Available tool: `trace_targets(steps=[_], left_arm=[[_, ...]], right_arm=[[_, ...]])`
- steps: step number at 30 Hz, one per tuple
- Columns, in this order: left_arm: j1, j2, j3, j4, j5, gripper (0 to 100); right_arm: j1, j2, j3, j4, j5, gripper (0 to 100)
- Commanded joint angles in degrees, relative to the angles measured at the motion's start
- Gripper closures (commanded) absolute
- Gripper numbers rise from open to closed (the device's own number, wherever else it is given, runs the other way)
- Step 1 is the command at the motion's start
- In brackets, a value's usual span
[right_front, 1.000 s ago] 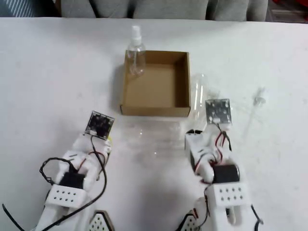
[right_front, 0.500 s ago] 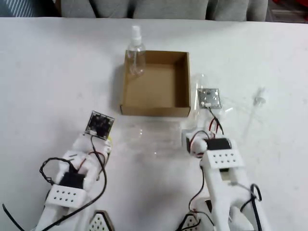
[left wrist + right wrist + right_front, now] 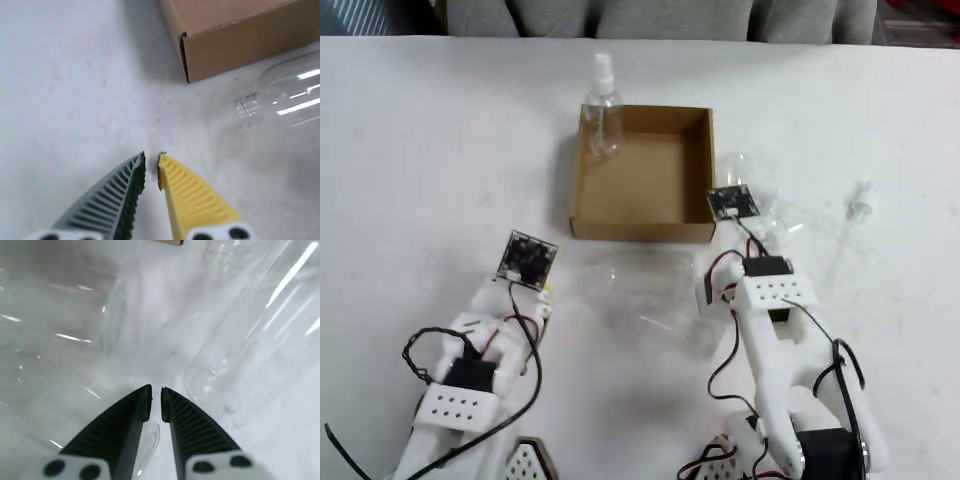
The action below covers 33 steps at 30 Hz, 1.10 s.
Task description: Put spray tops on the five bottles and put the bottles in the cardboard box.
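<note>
box (image 3: 642, 230): sitting open on the surface (image 3: 440, 150), cardboard floor mostly showing bare.
capped bottle (image 3: 602, 105): standing upright at the box's far left corner, already wearing its spray top; seeming to be just inside the wall, though inside or just behind is hard to tell.
bare bottles: lying on their sides, some along the box's near wall (image 3: 630, 285), others beside its right wall (image 3: 760, 215); clear plastic blurring together, so not counting them exactly.
nearest bare bottle (image 3: 282, 92): lying just off the box's near left corner, threaded neck open and carrying no top.
loose top (image 3: 857, 205): lying well to the right of the box, thin tube trailing toward the near side.
left gripper (image 3: 151, 159): hovering low over the surface off the box's near left corner, fingers nearly together and holding nothing.
right gripper (image 3: 155, 392): hanging just off the box's near right corner among the bare bottles, fingers drawn narrow and gripping nothing.
done so far: judging by the layout, one of five bottles topped and probably boxed.
remaining: topping the other four, then placing each in the box.
tops needed: finding more than the one lying loose.
</note>
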Motion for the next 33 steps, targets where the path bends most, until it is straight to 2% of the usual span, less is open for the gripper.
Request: trace_targets(steps=[1,4,8,18,27,33], left_arm=[[-0.66,-1.19,0.09,0.18,-0.53,94],[-0.66,-1.19,0.09,0.18,-0.53,94],[-0.66,-1.19,0.09,0.18,-0.53,94],[-0.66,-1.19,0.09,0.09,-0.53,94],[-0.22,-1.19,0.09,0.09,-0.26,93],[2.51,-1.19,-0.09,0.00,-0.62,93]], right_arm=[[-0.31,0.31,-2.46,4.35,2.55,97.8],[-1.54,0.13,-2.29,8.13,4.75,97.8],[-7.43,-0.04,-2.02,12.88,8.26,98.1],[-15.69,-0.22,-0.26,11.82,8.62,98.1],[-9.63,-0.57,-0.70,11.12,9.05,98.1],[-3.38,-10.51,-0.35,14.81,9.05,98.1]])
